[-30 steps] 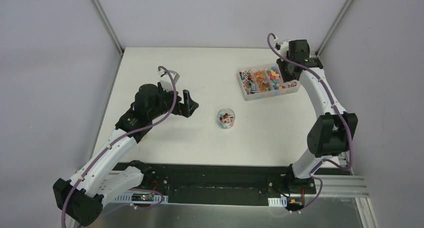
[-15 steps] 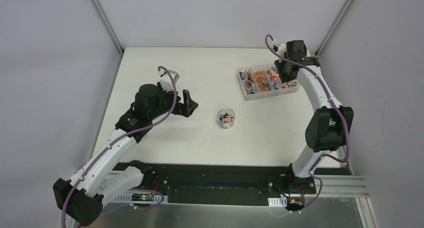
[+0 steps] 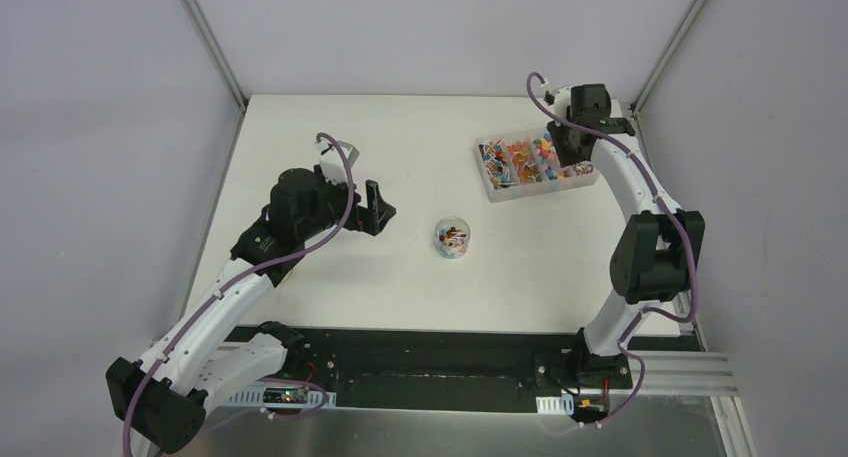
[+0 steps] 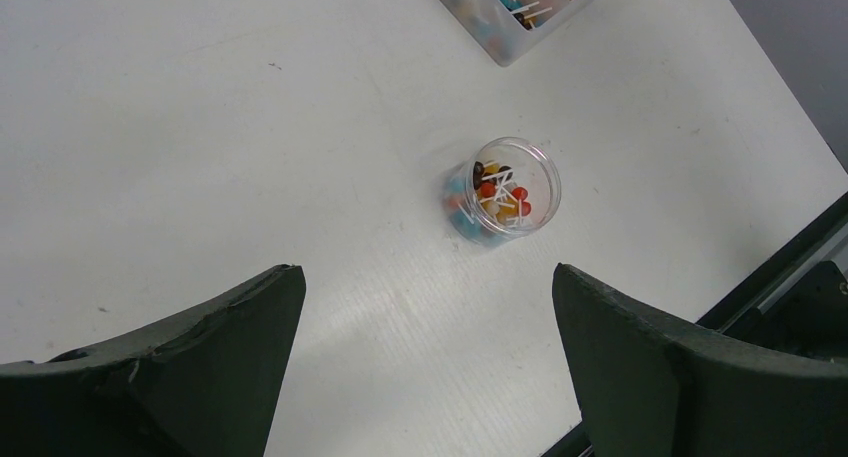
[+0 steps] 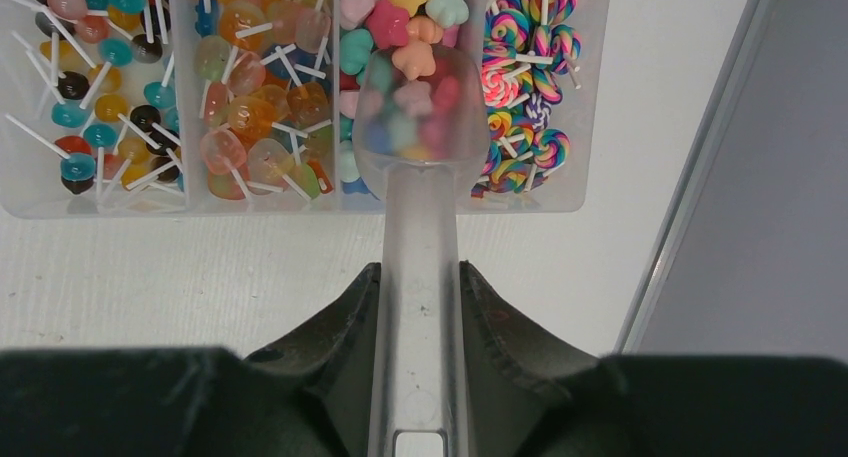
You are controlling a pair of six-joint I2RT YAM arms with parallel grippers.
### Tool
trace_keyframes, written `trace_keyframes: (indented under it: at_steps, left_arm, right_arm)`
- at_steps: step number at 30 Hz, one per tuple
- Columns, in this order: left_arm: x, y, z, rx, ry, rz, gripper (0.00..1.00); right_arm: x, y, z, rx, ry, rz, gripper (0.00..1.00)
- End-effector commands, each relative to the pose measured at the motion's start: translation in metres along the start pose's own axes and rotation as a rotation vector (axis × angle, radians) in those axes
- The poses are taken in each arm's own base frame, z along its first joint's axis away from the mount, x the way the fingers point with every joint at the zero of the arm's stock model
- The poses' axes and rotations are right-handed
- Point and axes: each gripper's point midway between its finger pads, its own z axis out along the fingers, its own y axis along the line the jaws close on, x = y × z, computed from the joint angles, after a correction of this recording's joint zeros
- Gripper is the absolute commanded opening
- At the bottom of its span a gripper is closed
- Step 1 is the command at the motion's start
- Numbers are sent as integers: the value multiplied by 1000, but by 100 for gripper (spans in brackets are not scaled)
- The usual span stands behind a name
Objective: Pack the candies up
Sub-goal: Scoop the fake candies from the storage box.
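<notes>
**Candies (image 5: 265, 102) in a four-bay box, scoop over the third bay**

Candies fill one clear plastic organiser box (image 5: 150, 205) at the far right of the white table (image 3: 330, 127). The box has four compartments side by side. In the right wrist view, the leftmost holds small round lollipops in teal, orange and brown. The second holds translucent orange and pink lollipops. The third holds stickless shaped pieces in pink, yellow, teal and red. The fourth holds swirled rainbow lollipops. They are too many and too heaped to count.

One clear plastic scoop (image 5: 412, 207) reaches over the near wall of the box, its bowl lying over the third compartment. Several pink, green, blue and yellow pieces show through the bowl. Whether the bowl rests on the heap or hangs just above it cannot be told. The right gripper (image 5: 420, 287) pinches the scoop's handle, one finger pressed to each side.

A second, smaller lot of candies sits in one small round clear jar (image 4: 547, 177), upright and lidless near the middle of the table, well apart from the box. Red, orange, brown and blue pieces with white sticks show inside it.

The left gripper (image 4: 425, 272) hangs above bare table left of the jar, its two fingers spread wide and holding nothing. Nothing stands between it and the jar.
</notes>
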Motion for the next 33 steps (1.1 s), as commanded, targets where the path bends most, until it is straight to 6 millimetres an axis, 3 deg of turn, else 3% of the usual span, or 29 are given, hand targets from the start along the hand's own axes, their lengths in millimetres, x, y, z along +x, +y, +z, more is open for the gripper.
trace_keyframes:
  at_steps: [1,12,33]
  left_arm:
    - [-8,-3,-2,6,-37,22,99]
    - [-9,-2,-2,1,-37,24,99]
    - [-8,-3,-1,10,-32,21,99]
  right_arm:
    - [-3,10,14,-39,-35,-1,0]
    - [8,11,28,4,-76,19,0]
    - [17,17,17,45,-303,114,0]
